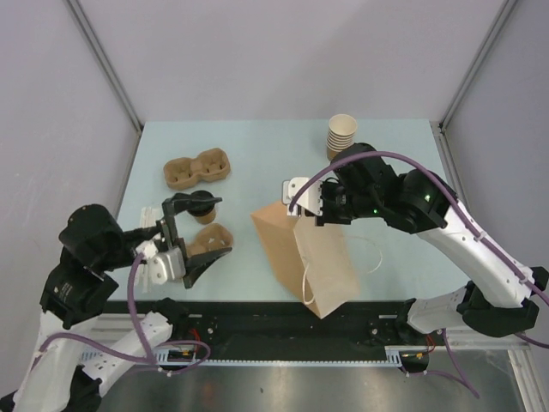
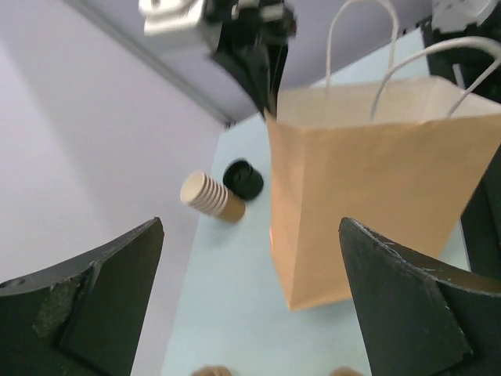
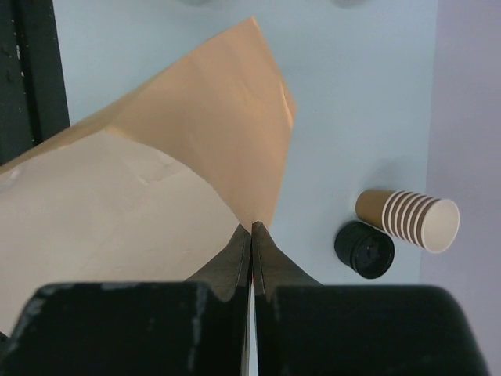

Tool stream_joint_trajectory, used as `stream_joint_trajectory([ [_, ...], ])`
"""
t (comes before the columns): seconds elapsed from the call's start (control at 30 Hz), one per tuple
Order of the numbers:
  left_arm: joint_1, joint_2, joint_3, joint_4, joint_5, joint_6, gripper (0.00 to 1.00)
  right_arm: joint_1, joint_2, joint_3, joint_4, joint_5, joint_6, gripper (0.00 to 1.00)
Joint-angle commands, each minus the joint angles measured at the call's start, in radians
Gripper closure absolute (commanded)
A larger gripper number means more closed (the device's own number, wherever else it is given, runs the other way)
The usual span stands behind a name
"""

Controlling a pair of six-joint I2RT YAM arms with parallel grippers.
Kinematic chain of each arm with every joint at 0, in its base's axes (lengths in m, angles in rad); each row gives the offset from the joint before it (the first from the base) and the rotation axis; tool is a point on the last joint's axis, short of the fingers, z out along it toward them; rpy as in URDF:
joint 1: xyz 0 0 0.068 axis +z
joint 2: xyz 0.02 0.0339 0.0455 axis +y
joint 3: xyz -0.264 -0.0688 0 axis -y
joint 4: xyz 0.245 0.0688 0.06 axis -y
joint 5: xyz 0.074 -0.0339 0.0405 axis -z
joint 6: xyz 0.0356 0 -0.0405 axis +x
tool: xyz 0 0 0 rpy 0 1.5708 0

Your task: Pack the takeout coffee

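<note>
Top external: black-lidded kraft cup (image 1: 203, 209), moulded pulp carrier (image 1: 197, 169), creased bag (image 1: 313, 257)

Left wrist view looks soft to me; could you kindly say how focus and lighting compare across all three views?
Left wrist view: the open left claw is dark and sharp near the lens, the paper bag softer. Right wrist view: cup stack crisp, faint shadow. Top external view: even, no glare.

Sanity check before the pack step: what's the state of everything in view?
paper bag: upright, rim pinched.
right gripper: shut on paper bag.
left gripper: open, empty.
takeout coffee: lidded, upright, outside paper bag.
cup stack: upright, lidless.
black lids: loose, beside cup stack.
far cup carrier: empty.
</note>
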Motion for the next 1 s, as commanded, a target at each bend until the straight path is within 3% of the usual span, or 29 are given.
stream_joint_trajectory([
  [0.0, 0.167, 0.128, 0.077, -0.135, -0.008, -0.055, 0.0, -0.032, 0.015, 0.108, -0.054, 0.017, 0.062, 1.0],
  [0.07, 0.281, 0.246, 0.148, -0.282, 0.084, 0.055, 0.02, -0.058, 0.046, 0.137, -0.103, 0.011, 0.091, 1.0],
  [0.1, 0.389, 0.286, 0.174, -0.345, 0.184, 0.121, 0.02, -0.066, 0.055, 0.166, -0.114, 0.014, 0.105, 1.0],
  [0.23, 0.501, 0.522, 0.301, -0.696, 0.19, 0.542, 0.09, -0.093, 0.084, 0.211, -0.166, 0.049, 0.159, 1.0],
  [0.3, 0.521, 0.61, 0.309, -0.758, 0.172, 0.644, 0.11, -0.098, 0.1, 0.223, -0.175, 0.061, 0.199, 1.0],
  [0.53, 0.524, 0.591, 0.115, -0.64, 0.097, 0.863, 0.1, -0.104, 0.133, 0.25, -0.241, 0.095, 0.306, 1.0],
  [0.67, 0.524, 0.676, 0.139, -0.741, 0.009, 1.018, 0.11, -0.118, 0.144, 0.213, -0.239, 0.101, 0.308, 1.0],
  [0.87, 0.524, 0.803, 0.179, -0.764, -0.072, 1.08, 0.09, -0.146, 0.166, 0.211, -0.235, 0.084, 0.298, 1.0],
  [0.97, 0.51, 0.808, 0.121, -0.663, -0.104, 1.072, 0.07, -0.152, 0.179, 0.219, -0.23, 0.081, 0.297, 1.0],
])
